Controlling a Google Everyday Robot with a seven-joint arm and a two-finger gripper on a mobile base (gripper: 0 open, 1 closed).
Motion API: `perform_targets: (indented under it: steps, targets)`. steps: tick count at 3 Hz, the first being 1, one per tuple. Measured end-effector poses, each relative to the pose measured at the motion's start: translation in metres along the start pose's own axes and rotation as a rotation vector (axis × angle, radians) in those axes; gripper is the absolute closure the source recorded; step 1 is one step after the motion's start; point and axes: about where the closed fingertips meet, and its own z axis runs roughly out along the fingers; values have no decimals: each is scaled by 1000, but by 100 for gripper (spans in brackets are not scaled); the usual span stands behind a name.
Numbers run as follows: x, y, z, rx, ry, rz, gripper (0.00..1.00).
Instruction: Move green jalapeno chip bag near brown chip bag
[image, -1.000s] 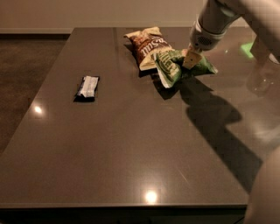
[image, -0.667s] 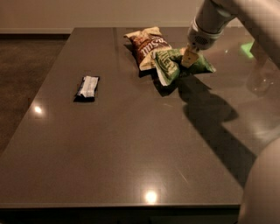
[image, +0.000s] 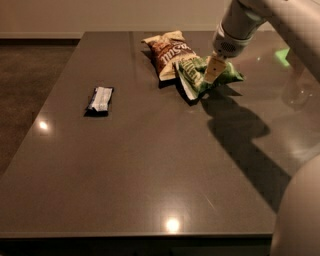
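Observation:
The green jalapeno chip bag (image: 192, 76) lies crumpled on the dark table (image: 150, 165) at the far middle. Its left edge touches the brown chip bag (image: 169, 51), which lies flat just behind and to its left. My gripper (image: 213, 74) comes down from the upper right and sits on the right part of the green bag, in contact with it. The bag's right tip sticks out beyond the gripper.
A small dark blue-and-white bar wrapper (image: 100, 99) lies at the left of the table. My arm (image: 260, 20) spans the upper right and part of my body (image: 300, 220) fills the lower right corner. The arm's shadow falls across the table's right half.
My arm and gripper have shifted slightly to the left over the green bag. The green bag stays against the brown bag. The bar wrapper has not moved.

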Motion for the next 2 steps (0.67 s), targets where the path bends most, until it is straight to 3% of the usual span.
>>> perform_targets:
  steps: [1,2]
  targets:
    - [0,1,2,-3,1,-1,0]
    - [0,1,2,-3,1,-1,0]
